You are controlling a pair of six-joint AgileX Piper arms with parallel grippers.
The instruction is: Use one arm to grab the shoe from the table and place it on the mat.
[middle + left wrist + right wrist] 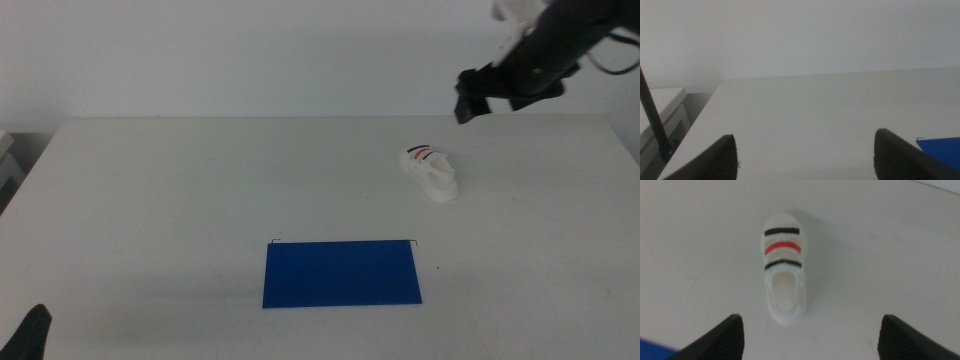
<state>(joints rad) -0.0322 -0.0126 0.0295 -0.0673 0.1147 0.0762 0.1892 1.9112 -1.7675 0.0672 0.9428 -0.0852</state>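
Observation:
The small white shoe [430, 170] with black and red straps lies on the white table [200, 190] at the right, beyond the dark blue mat [342, 272]. My right gripper [468, 100] hangs in the air above and behind the shoe, its jaws open and empty. In the right wrist view the shoe [784, 267] lies between and beyond the wide-apart jaws of that gripper [810, 335]. My left gripper [30, 335] waits at the table's near left corner; in its wrist view its jaws [805, 155] are open and empty, and a corner of the mat [940, 150] shows.
A white cabinet [660, 115] stands beside the table's left edge, with a thin black pole [652, 120] in front of it. A plain white wall lies behind the table.

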